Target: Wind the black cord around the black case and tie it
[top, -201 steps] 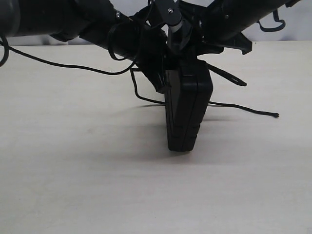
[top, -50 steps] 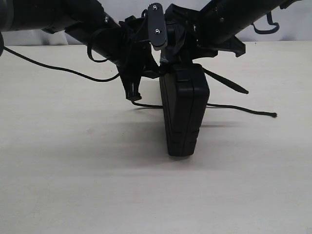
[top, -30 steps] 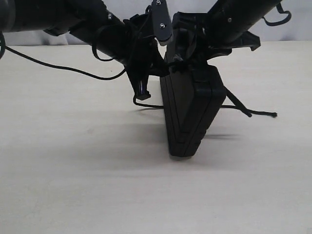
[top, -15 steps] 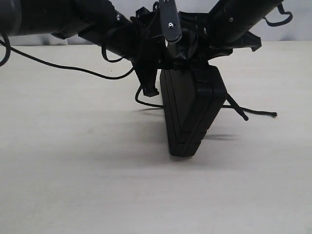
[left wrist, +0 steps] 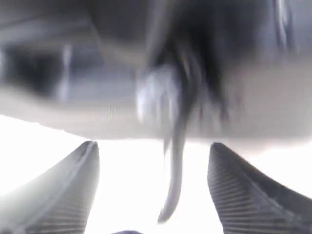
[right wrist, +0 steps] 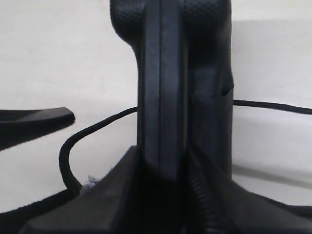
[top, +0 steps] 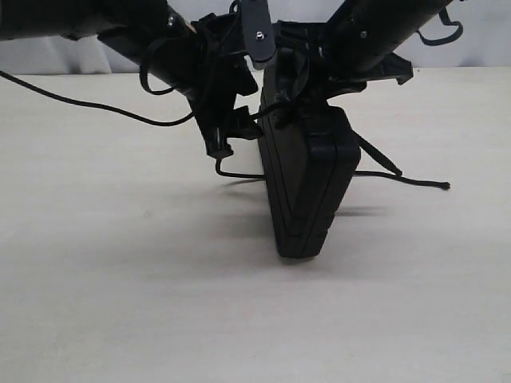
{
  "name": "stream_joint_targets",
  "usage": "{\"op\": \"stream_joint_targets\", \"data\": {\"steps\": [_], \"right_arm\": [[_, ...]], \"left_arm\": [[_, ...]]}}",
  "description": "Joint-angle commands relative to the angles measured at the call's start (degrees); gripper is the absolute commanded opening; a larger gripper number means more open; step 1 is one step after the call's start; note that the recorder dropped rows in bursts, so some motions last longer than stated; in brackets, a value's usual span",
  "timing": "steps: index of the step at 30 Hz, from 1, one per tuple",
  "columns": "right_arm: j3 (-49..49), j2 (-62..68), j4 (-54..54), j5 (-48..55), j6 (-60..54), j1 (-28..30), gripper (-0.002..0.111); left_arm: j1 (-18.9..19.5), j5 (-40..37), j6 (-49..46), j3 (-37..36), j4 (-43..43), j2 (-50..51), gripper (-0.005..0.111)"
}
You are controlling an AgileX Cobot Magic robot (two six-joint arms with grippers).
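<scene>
The black case [top: 307, 187] stands on one narrow edge on the table, leaning a little. My right gripper [top: 307, 96] clamps its top edge; in the right wrist view the case [right wrist: 165, 73] sits between the fingers [right wrist: 122, 195] of the right gripper [right wrist: 163, 151]. The black cord [top: 415, 181] runs along the table behind the case, its tip at the right; a loop [right wrist: 73, 141] shows beside the case. My left gripper [top: 236, 120] is at the case's upper left. In the blurred left wrist view the left gripper [left wrist: 152, 146] is open, and a cord strand [left wrist: 173, 185] dangles between its fingers [left wrist: 73, 190], untouched.
A thin robot cable [top: 88, 106] crosses the table from the far left to the left arm. Both black arms [top: 375, 32] meet above the case. One finger of the left gripper [right wrist: 34, 119] shows at the side of the right wrist view.
The left gripper has shifted left, away from the case's side. The case's top has swung slightly left, so it stands a little more upright. The right gripper keeps its hold.
</scene>
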State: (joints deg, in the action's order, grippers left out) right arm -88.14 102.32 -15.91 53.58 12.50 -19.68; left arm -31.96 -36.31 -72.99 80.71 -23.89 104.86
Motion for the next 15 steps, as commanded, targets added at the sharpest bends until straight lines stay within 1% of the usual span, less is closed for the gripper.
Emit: {"op": "stream_joint_targets", "data": {"steps": [1,2,4,5,7,11,15], "right_arm": [[0.37,0.14,-0.97,2.44,-0.85,-0.50,0.004],[0.37,0.14,-0.97,2.44,-0.85,-0.50,0.004],[0.37,0.14,-0.97,2.44,-0.85,-0.50,0.004],[0.37,0.14,-0.97,2.44,-0.85,-0.50,0.004],[0.37,0.14,-0.97,2.44,-0.85,-0.50,0.004],[0.37,0.14,-0.97,2.44,-0.85,-0.50,0.004],[0.37,0.14,-0.97,2.31,-0.90,-0.50,0.004]], "left_arm": [[0.28,-0.08,7.50,0.06,5.82,0.68,0.058],[0.04,0.61,7.22,0.06,1.60,1.54,0.041],[0.04,0.74,7.22,0.06,0.79,1.57,0.027],[0.04,0.82,7.22,0.06,0.78,1.57,0.013],[0.04,1.25,7.10,0.06,0.68,1.57,0.001],[-0.04,3.58,6.58,0.06,-2.38,1.57,0.000],[-0.77,3.87,3.99,0.06,-3.73,1.67,0.000]]}}
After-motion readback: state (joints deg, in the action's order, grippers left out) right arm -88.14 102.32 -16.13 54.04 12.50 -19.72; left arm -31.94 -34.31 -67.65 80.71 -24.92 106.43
